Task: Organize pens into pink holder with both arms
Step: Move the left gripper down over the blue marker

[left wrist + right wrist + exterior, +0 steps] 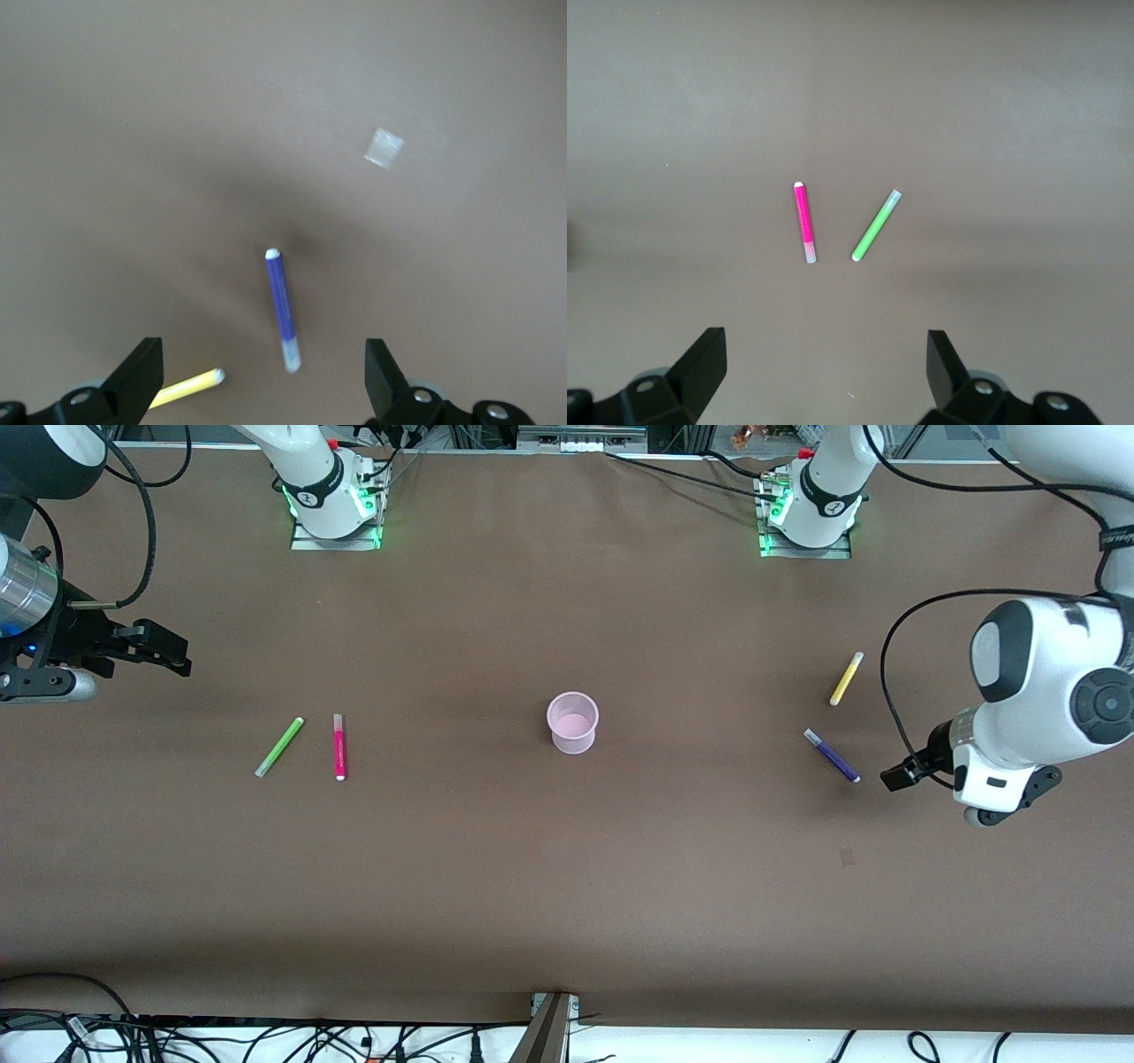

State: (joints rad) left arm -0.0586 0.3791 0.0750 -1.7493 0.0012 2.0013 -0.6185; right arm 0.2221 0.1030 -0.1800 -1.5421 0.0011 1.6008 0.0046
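Even overhead light, soft shadows, slightly blurred left wrist view

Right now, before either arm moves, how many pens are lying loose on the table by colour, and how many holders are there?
Lime green marker pen: 1
Magenta pink marker pen: 1
Yellow marker pen: 1
Dark purple marker pen: 1
Round pale pink translucent plastic cup: 1, nothing in it
Total: 5 things, 4 pens loose

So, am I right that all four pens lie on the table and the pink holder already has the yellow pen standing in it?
Not quite: the holder is empty. The front view shows the yellow pen lying on the table near the left arm's end, beside the purple pen. All four pens do lie on the table, the green and pink ones included.
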